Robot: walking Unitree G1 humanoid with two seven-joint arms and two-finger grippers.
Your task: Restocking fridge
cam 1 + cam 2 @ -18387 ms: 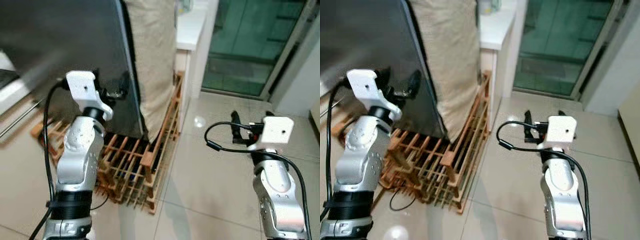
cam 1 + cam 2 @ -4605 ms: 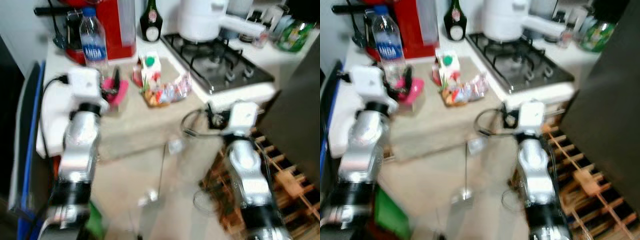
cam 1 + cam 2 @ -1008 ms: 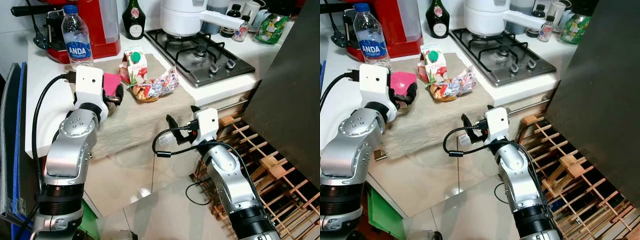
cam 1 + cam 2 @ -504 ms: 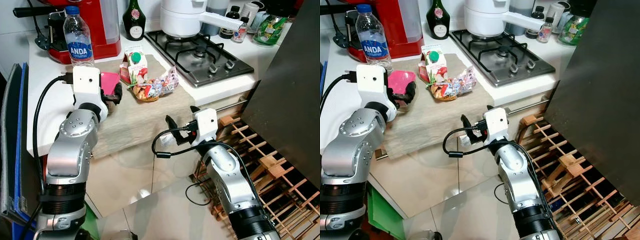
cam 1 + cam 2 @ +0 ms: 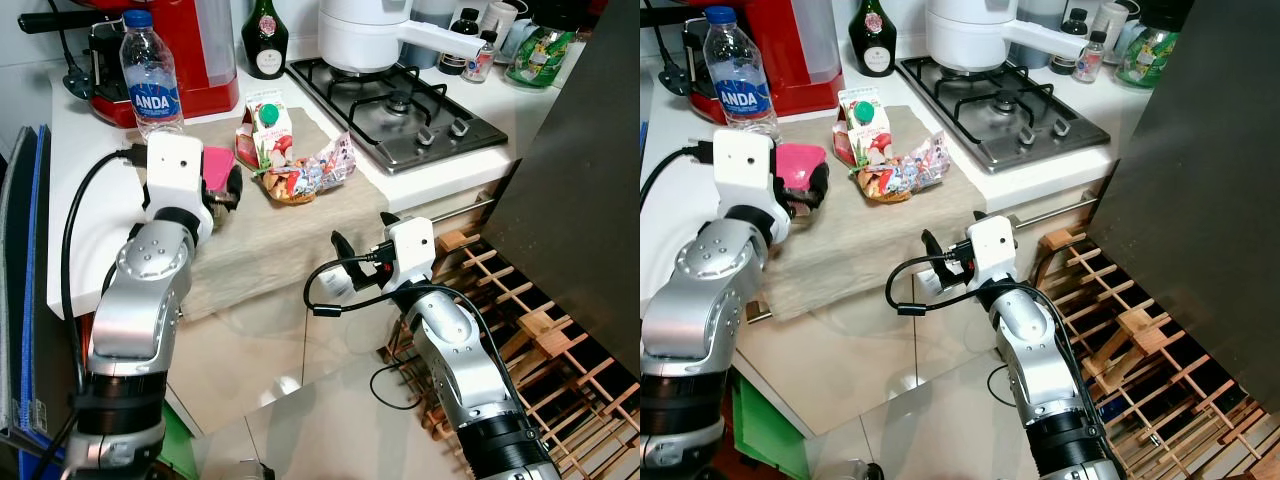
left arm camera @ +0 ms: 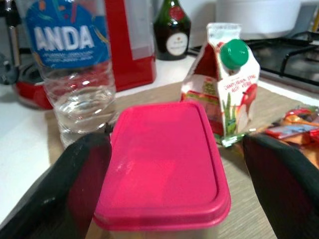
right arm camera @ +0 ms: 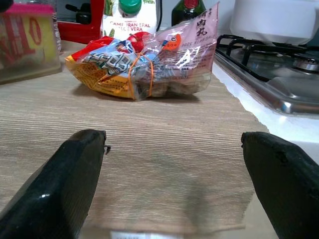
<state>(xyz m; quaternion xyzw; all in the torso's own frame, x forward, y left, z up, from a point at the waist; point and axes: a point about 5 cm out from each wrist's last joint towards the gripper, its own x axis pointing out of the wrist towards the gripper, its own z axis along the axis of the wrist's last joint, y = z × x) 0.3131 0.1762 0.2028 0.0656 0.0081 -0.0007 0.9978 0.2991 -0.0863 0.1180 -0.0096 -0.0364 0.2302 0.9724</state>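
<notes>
A container with a pink lid point(image 6: 162, 164) stands on the beige mat point(image 5: 270, 230) on the counter. My left gripper point(image 6: 177, 144) is open, one black finger on each side of it. Behind it stand a water bottle point(image 5: 150, 75) and a juice carton point(image 5: 268, 125) with a green cap. A bag of snacks point(image 5: 305, 175) lies beside the carton. My right gripper point(image 5: 360, 232) is open and holds nothing, level with the counter's front edge, pointing at the snack bag point(image 7: 144, 64).
A gas hob point(image 5: 405, 110) with a white pot point(image 5: 360, 30) lies to the right. A red coffee machine point(image 5: 200, 50) and a dark green bottle point(image 5: 262, 40) stand at the back. The dark fridge door point(image 5: 590, 200) and a wooden rack point(image 5: 530, 320) are on the right.
My left gripper has edged slightly closer around the pink-lidded container. The right arm has hardly moved.
</notes>
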